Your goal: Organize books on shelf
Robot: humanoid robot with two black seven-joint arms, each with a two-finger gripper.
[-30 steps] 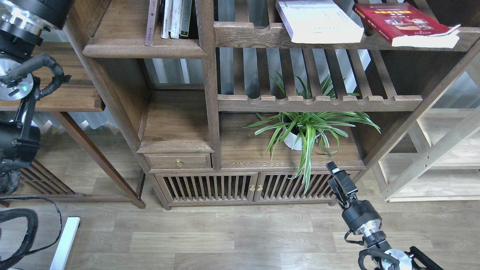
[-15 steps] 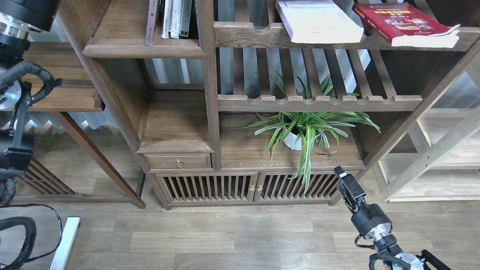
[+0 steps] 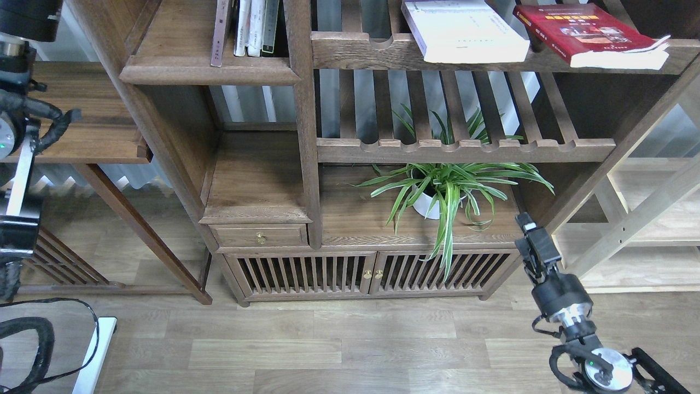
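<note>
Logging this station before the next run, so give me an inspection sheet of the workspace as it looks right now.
Surface: solid walnut shelf, upper left, left half bare.
Job's things: white-lavender book and red book lie flat on the slatted shelf; maroon book stands on the solid shelf.
Clutter: thin books, potted plant.
Grippers: right gripper low, holding nothing; left partly in view.
Cables: black cable hanging by left arm, lower left.
Surroundings: lighter wooden rack, right.

A tall dark-walnut bookcase [image 3: 306,137] stands on a pale wood-plank floor [image 3: 328,350], with a small brass-knobbed drawer [image 3: 260,236] above slatted cabinet doors [image 3: 372,272]. A lighter plain wooden rack [image 3: 634,230] stands just beside it on the right.
</note>
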